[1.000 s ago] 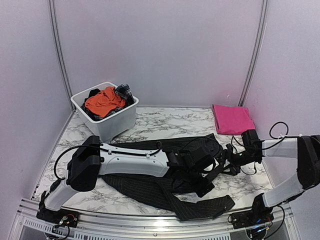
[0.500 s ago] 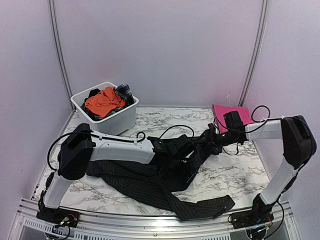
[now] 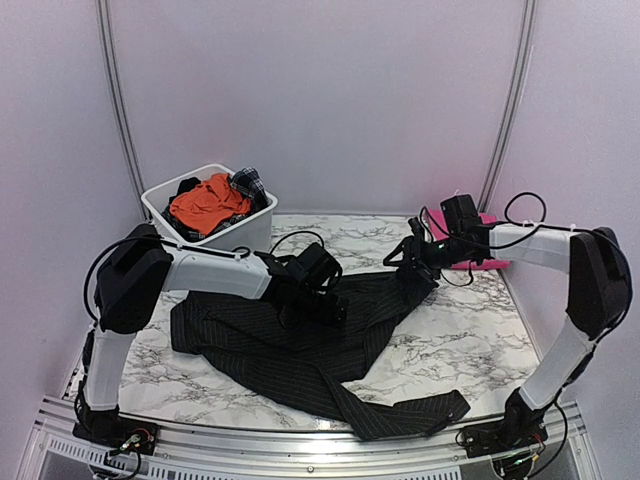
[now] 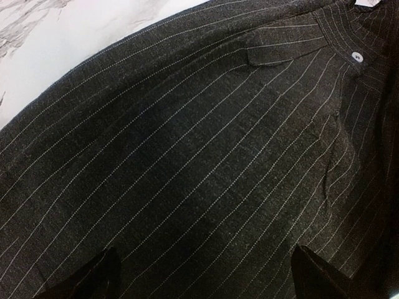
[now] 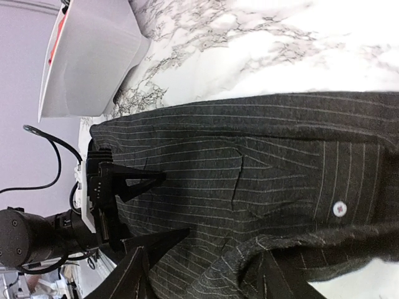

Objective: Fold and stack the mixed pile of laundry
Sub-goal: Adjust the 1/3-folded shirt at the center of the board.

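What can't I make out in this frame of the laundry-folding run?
- Pink cloth: top view, the right arm covers most of it.
- White tub: top view, the orange garment hides whatever lies beneath.
- Right hand: right wrist view, fingers cropped at the bottom edge, pinstriped shirt bunched there; grip unclear.
- Left hand: left wrist view, open fingertips cropped at the bottom edge; contact with the shirt unclear.

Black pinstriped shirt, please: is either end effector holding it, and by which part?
The right end effector seems to pinch the black pinstriped shirt by its bunched edge; the left end effector is open, empty.
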You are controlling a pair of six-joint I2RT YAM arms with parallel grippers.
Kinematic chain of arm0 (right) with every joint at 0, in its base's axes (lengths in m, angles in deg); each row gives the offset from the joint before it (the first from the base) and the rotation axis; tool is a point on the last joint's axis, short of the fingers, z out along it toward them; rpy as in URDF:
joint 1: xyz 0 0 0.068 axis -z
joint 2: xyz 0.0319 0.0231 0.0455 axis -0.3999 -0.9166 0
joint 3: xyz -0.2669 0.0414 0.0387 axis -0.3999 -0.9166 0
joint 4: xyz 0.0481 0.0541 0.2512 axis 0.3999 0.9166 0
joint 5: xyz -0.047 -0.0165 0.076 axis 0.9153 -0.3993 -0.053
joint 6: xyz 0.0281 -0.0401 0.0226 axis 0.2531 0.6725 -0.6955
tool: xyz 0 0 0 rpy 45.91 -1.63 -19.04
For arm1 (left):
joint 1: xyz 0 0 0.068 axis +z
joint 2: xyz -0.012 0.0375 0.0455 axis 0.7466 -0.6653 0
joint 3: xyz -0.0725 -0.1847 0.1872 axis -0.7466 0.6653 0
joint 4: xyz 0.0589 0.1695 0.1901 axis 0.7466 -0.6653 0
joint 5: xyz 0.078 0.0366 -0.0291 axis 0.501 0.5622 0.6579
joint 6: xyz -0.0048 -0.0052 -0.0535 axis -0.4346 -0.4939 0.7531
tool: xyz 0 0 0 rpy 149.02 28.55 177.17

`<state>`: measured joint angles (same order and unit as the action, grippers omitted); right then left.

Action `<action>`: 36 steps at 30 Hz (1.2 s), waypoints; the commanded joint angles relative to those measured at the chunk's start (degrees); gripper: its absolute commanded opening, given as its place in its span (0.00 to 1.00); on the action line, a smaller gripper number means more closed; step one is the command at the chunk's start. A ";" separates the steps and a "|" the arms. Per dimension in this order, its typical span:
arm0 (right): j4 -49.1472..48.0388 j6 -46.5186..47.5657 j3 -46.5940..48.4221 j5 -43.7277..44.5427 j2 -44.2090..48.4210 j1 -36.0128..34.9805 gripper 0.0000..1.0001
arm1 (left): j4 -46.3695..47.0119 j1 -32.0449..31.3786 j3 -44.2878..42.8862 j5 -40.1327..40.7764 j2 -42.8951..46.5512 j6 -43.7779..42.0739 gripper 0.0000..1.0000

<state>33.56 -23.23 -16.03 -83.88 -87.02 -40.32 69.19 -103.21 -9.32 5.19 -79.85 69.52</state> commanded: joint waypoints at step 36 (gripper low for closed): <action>-7.64 -0.62 -14.03 -6.02 13.38 3.24 0.76 | -2.22 3.54 25.47 1.36 28.33 1.11 0.99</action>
<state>28.38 -22.86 -40.97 -86.28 -70.92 -35.21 68.60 -100.85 13.72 5.39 -53.73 69.37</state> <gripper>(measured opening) 0.757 0.990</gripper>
